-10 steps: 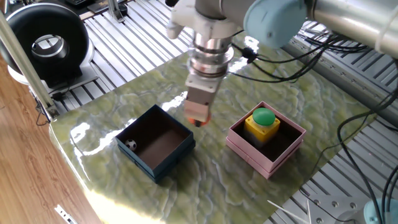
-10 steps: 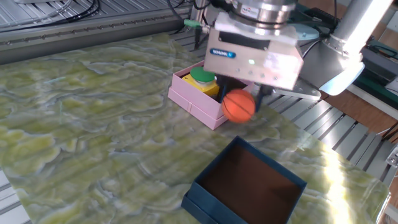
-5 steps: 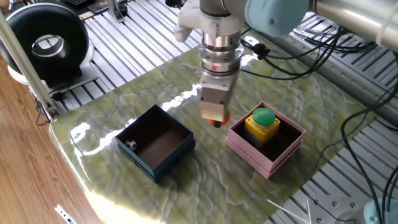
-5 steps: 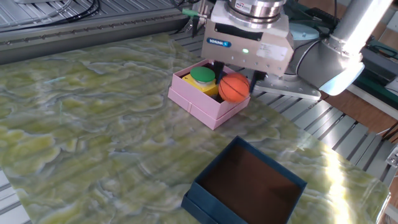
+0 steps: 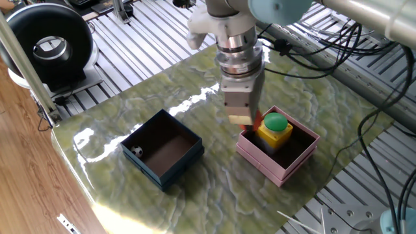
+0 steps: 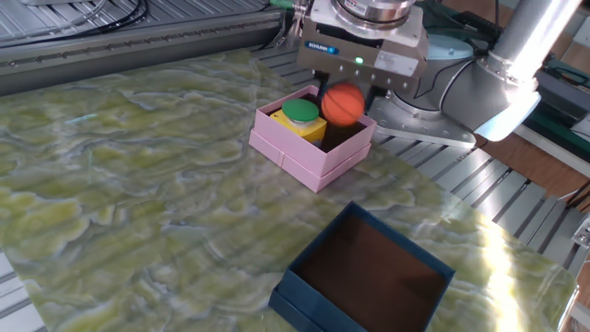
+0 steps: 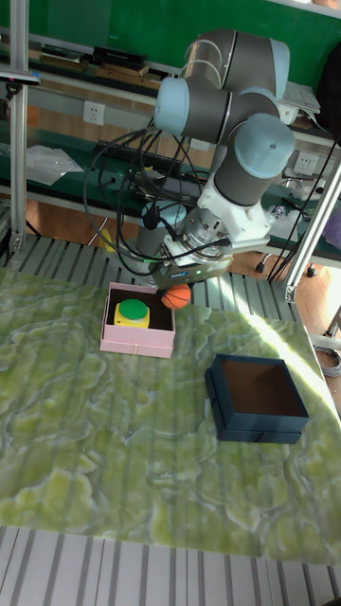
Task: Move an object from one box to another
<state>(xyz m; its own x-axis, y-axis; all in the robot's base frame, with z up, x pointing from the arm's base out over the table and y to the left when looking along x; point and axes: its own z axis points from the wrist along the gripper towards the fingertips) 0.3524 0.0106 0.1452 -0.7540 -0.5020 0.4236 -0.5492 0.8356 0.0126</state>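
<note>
My gripper [image 6: 343, 98] is shut on a small orange ball [image 6: 343, 103], holding it in the air over the edge of the pale pink box [image 6: 304, 159]. In the one fixed view the gripper [image 5: 244, 122] hides nearly all of the ball. A yellow block with a green round top [image 5: 275, 127] sits inside the pink box [image 5: 266, 162]. The navy-blue box [image 5: 170, 175] stands apart to the left with a small white spotted ball [image 5: 137, 151] in its corner. The tall view shows the ball [image 7: 176, 296] at the pink box's [image 7: 137, 343] right rim, and the navy box [image 7: 256, 426] lower right.
Both boxes rest on a green marbled mat [image 5: 214, 195] over a slatted metal table. A black round device [image 5: 45, 45] stands at the far left corner. Cables [image 5: 325, 62] hang behind the arm. The mat's left edge borders a wooden floor [image 5: 26, 182].
The gripper has carried the orange ball from the space between the two boxes over to the pink box's rim, beside the yellow and green block. Both boxes stayed put.
</note>
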